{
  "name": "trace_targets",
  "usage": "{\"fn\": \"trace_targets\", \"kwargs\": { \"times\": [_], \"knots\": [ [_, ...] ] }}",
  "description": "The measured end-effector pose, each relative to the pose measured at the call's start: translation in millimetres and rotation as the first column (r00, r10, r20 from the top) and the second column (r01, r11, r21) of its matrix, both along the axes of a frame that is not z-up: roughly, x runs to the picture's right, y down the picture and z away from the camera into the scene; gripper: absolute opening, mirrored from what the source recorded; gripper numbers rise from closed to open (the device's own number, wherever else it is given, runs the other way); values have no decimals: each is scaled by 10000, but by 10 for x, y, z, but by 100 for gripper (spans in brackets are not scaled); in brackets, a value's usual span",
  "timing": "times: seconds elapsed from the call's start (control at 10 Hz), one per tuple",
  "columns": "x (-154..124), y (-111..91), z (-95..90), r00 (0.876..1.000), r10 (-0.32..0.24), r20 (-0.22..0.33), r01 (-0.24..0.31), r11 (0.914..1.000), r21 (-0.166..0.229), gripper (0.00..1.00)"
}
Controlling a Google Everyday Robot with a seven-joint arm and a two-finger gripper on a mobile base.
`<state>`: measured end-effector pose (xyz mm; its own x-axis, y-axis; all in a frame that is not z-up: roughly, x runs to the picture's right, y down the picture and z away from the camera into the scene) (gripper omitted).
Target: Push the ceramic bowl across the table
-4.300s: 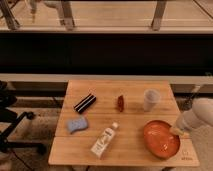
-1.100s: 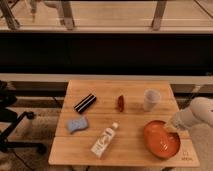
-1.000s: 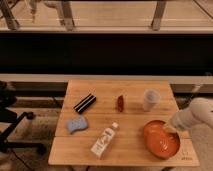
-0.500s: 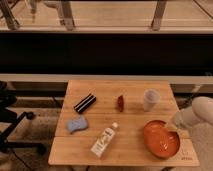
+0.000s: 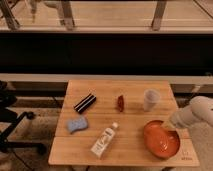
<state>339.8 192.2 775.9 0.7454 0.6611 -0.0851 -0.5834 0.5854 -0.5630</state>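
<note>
at the near right corner of the light wooden plank bench (image 5: 127,150) sits the wide, glossy orange-red ceramic bowl (image 5: 161,140). the robot's pincer (image 5: 168,125) reaches in from the right, at the bowl's far right rim; whether it is clenched or released cannot be told. a translucent whitish cup (image 5: 151,99) stands just beyond.

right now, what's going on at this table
A robot arm reaches in from the right, and its gripper is at the far right rim of the orange-red ceramic bowl, apparently placed to push it. The bowl sits near the front right corner of the wooden table. A whitish cup stands just behind it. A dark striped bar, a blue sponge, a white bottle and a small reddish item lie further left.
</note>
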Motion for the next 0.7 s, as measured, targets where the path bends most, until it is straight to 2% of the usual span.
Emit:
{"fn": "trace_targets", "kwargs": {
  "times": [0.3, 0.4, 0.6, 0.7],
  "knots": [
    [214, 3, 4, 9999, 127, -27, -127, 9999, -89, 6],
    [216, 8, -3, 9999, 155, -8, -155, 9998, -110, 12],
    [131, -26, 28, 9997, 257, 39, -257, 9996, -120, 18],
    [47, -83, 67, 9998, 177, 119, -176, 9998, -58, 30]
  ]
}}
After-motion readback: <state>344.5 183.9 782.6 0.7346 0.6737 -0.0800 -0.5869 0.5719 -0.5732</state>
